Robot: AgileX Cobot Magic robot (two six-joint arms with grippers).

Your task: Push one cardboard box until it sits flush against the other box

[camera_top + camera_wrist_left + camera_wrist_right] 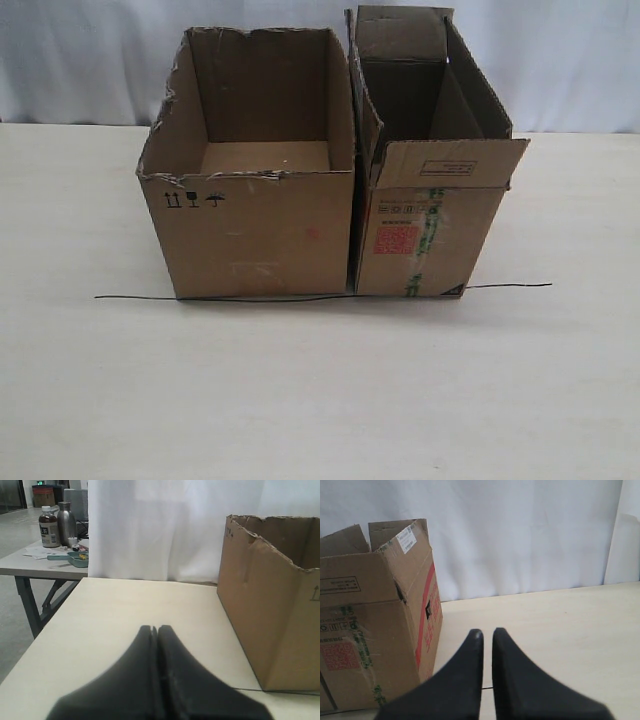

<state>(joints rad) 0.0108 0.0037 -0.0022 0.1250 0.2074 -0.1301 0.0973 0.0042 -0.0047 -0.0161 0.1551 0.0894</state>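
The wide, low cardboard box (255,235) with ragged top edges and small black symbols stands left of centre on the table. The narrower, taller box (425,245) with a red square label and green-printed tape stands right beside it; only a thin dark seam shows between their walls. Neither gripper appears in the exterior view. My left gripper (157,628) is shut and empty, hanging over bare tabletop apart from the wide box (270,610). My right gripper (487,631) is shut to a narrow slit with nothing in it, off the free side of the tall box (370,645).
A thin black line (130,297) runs across the pale table (320,400) along the boxes' front edges. A white curtain (80,60) hangs behind. In the left wrist view, a side table (45,562) with bottles (49,527) stands beyond the table's edge.
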